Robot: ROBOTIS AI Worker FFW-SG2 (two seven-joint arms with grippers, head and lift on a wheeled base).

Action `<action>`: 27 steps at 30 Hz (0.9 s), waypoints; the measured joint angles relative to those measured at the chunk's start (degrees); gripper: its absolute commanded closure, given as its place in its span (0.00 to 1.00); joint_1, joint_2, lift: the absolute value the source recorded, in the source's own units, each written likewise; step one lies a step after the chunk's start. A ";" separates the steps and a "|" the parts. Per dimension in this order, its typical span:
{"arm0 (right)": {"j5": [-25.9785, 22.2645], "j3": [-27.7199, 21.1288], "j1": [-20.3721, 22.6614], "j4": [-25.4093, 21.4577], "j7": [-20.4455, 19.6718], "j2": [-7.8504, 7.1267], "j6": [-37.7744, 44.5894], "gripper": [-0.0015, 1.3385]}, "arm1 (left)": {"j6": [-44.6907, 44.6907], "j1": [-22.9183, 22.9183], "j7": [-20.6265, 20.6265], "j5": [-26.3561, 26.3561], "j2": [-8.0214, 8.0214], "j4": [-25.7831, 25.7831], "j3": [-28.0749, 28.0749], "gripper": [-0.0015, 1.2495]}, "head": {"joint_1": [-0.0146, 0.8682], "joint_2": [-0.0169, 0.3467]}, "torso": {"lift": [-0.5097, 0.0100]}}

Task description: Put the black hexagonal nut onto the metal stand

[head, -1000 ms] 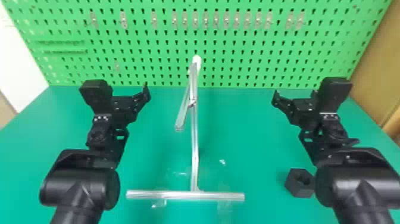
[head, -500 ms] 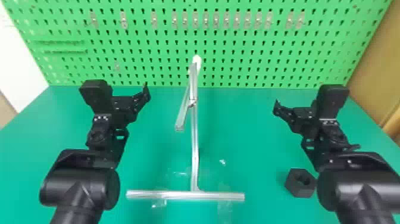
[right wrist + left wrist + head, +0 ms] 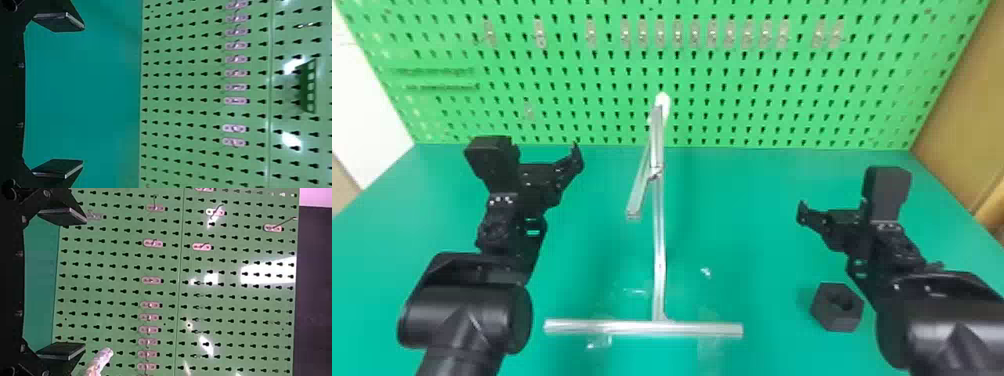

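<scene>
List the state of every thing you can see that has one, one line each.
Black hexagonal nut: lying on the green table, ungripped.
Metal stand: standing, without the nut on it.
Left gripper: open, holding nothing.
Right gripper: open, holding nothing.
Green pegboard: upright, with small clips fastened to it.

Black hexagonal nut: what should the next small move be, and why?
I'd probably draw the right gripper back toward the robot, fingers open, to come over the nut before lowering. The nut lies on the green table, nearer the robot than that gripper, whose open fingers hold nothing; it is right of the metal stand.
</scene>
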 measured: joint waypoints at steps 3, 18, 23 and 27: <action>0.26 -0.50 0.60 -0.12 0.55 0.00 1.88 0.07 | 0.00 0.01 0.00 0.03 0.00 0.00 0.03 0.12 | 0.80 0.27 | 0.98; 4.60 -4.66 2.38 0.77 5.25 -0.01 9.86 0.07 | 0.00 0.10 0.00 0.09 0.00 0.00 0.18 0.12 | 0.80 0.27 | 0.98; 5.66 -6.05 2.41 2.46 7.78 -0.01 10.96 0.08 | 0.00 0.10 0.00 0.09 0.00 0.00 0.20 0.12 | 0.80 0.27 | 0.98; 6.39 -6.80 2.20 4.22 8.79 -0.01 11.13 0.08 | 0.00 0.16 0.00 0.09 0.00 0.00 0.20 0.12 | 0.80 0.27 | 0.98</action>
